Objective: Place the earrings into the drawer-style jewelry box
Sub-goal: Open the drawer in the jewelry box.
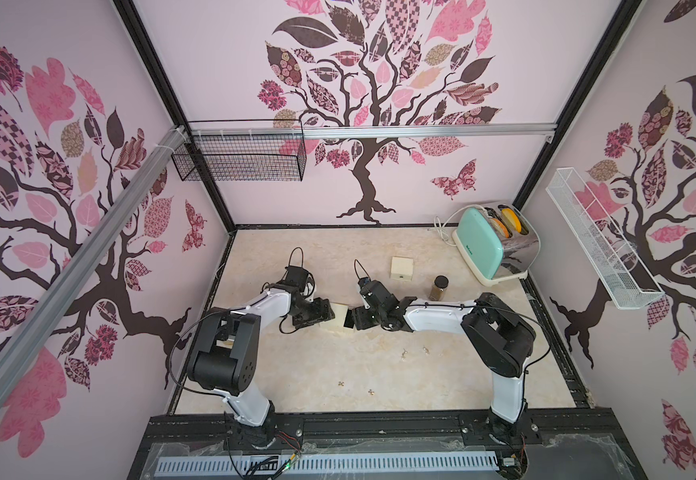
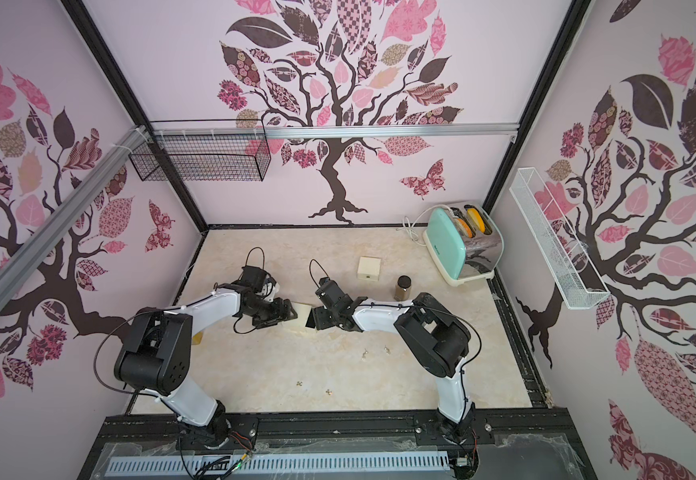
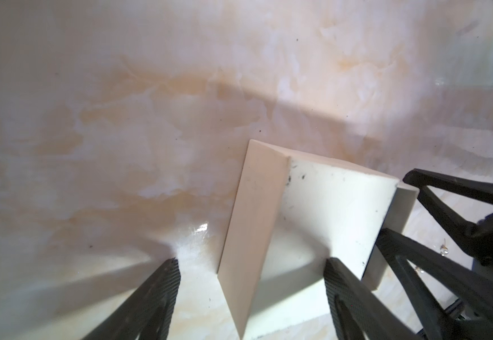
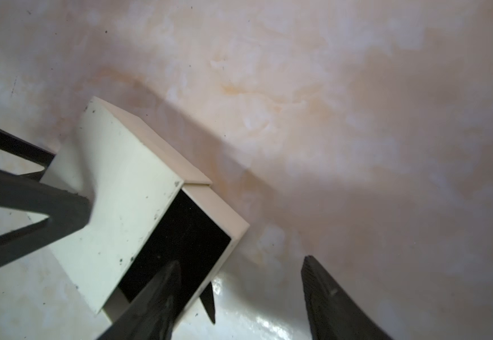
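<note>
Nearest my base, two golden earrings (image 1: 341, 383) lie on the tabletop (image 1: 296, 365). Two silvery earrings (image 1: 404, 354) lie just beyond, all well short of my tools. Farther out, my left tool (image 3: 251, 265) is spread at the jewelry box (image 3: 327, 212). My right tool (image 4: 241, 262) is spread at its part-open drawer (image 4: 186, 235).

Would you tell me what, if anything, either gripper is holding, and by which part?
Nothing is gripped: both the left gripper and right gripper stand open at the jewelry box.
</note>
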`<state>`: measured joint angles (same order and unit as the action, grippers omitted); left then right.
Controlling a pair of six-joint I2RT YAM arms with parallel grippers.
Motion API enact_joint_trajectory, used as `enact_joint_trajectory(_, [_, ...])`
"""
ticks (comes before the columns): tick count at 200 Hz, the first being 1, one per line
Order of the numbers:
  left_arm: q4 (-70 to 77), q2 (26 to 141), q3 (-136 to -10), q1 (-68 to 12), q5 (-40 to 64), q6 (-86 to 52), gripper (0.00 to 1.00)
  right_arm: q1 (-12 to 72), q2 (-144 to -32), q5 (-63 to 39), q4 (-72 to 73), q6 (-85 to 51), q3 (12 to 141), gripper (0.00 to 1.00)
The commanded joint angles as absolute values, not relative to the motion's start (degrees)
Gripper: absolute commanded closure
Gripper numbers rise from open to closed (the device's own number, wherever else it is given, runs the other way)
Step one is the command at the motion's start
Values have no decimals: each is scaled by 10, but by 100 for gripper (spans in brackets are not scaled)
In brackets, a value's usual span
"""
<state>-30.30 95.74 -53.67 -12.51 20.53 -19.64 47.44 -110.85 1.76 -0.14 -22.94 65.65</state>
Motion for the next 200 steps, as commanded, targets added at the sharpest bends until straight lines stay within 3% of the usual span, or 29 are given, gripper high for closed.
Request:
enact_joint_trajectory(1, [-312, 981, -525, -125, 156, -192, 20, 473, -1103, 49, -30, -216, 650, 35])
enact_joint_trajectory(200, [-310, 981, -519, -127, 151, -194, 20, 473, -1053, 66, -18, -218, 595, 40])
